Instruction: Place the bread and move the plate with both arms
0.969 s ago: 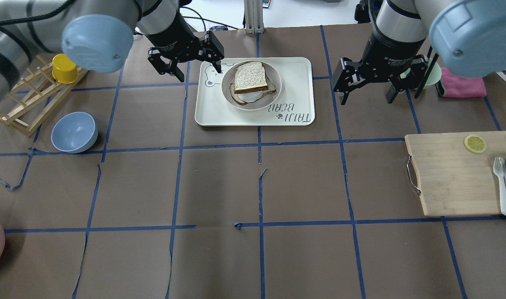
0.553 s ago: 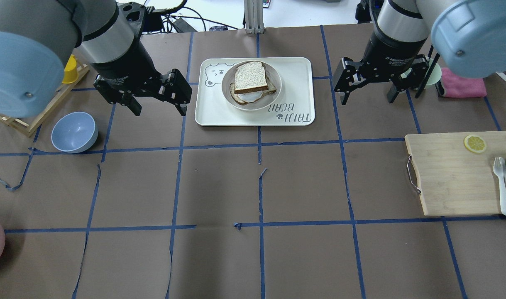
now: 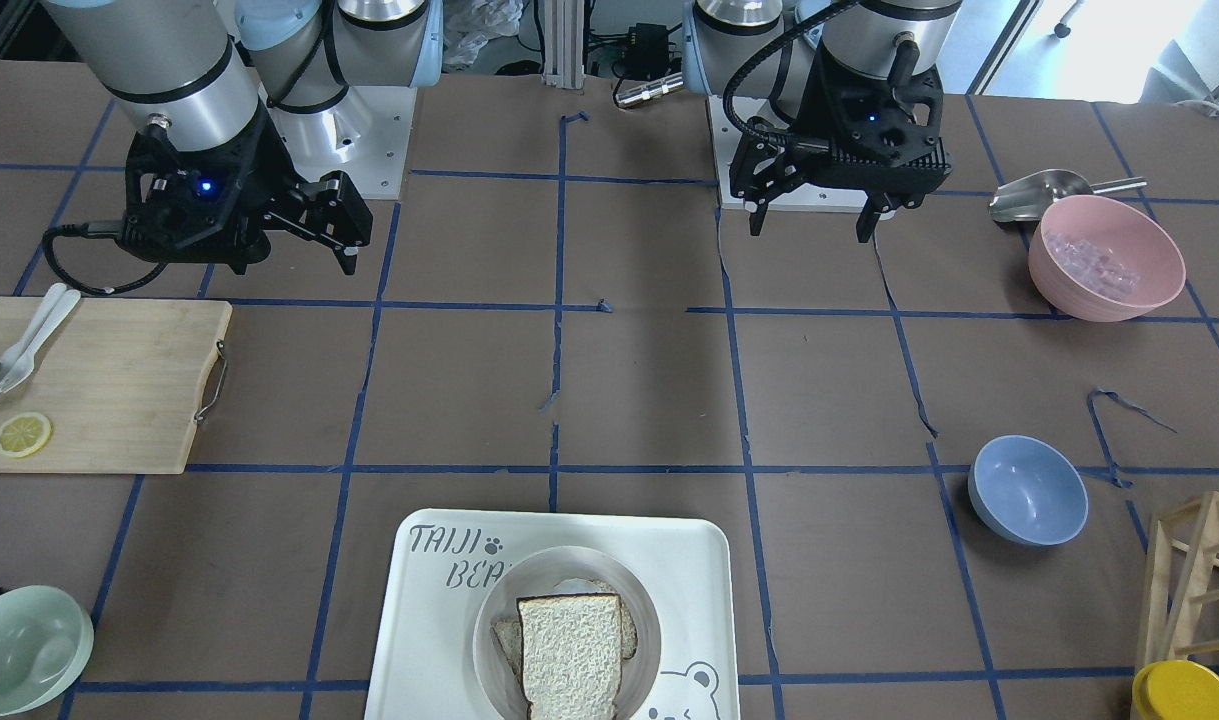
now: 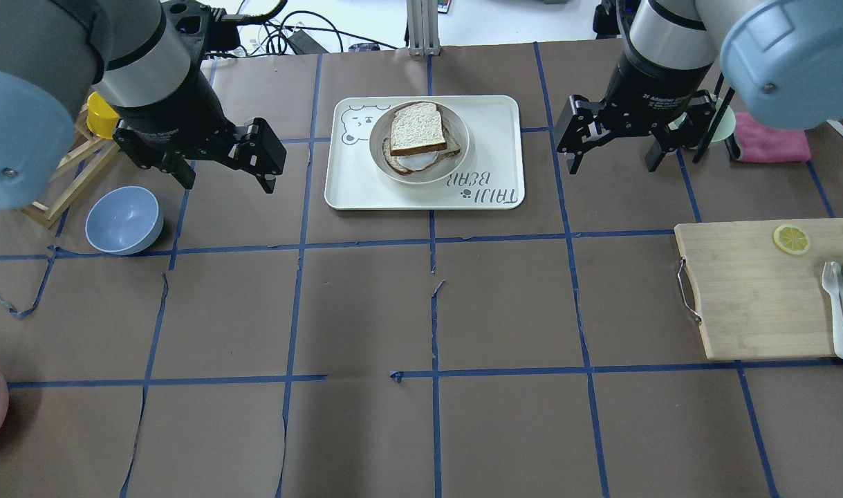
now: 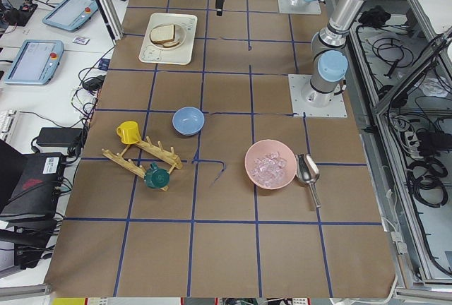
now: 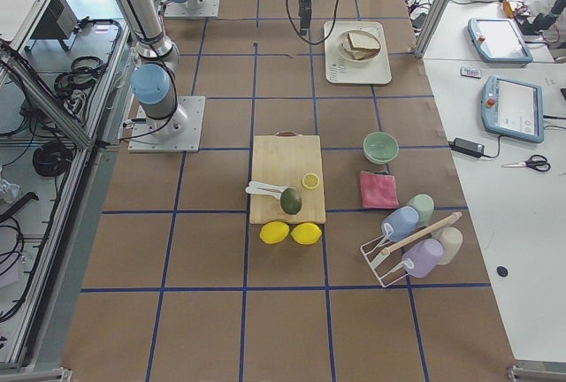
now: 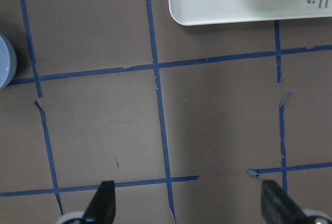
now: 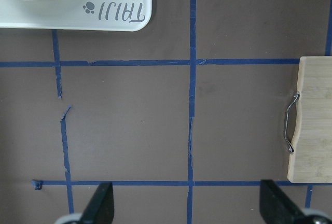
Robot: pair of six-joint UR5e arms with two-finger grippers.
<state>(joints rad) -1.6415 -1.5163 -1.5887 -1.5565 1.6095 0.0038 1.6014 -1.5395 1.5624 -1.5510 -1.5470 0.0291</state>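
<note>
The pale bread (image 4: 417, 128) lies on top of a darker slice with egg on the round cream plate (image 4: 462, 149). The plate sits on the bear-print tray (image 4: 494, 131) at the far middle of the table. In the front-facing view the bread (image 3: 571, 655) and plate (image 3: 489, 620) are at the bottom edge. My left gripper (image 4: 227, 181) is open and empty, above the table to the left of the tray. My right gripper (image 4: 611, 166) is open and empty, right of the tray. Both wrist views show open fingers over bare table, left (image 7: 189, 206) and right (image 8: 188, 206).
A blue bowl (image 4: 124, 220) and a wooden rack (image 4: 68, 183) with a yellow cup (image 4: 102, 116) stand at the left. A cutting board (image 4: 760, 290) with a lemon slice lies at the right, a pink cloth (image 4: 774, 138) behind it. A pink bowl (image 3: 1106, 257) is near the left arm's base.
My left gripper has moved away from the tray's corner, leftward and back toward the robot, still open. The right arm, bread and plate have not moved.
</note>
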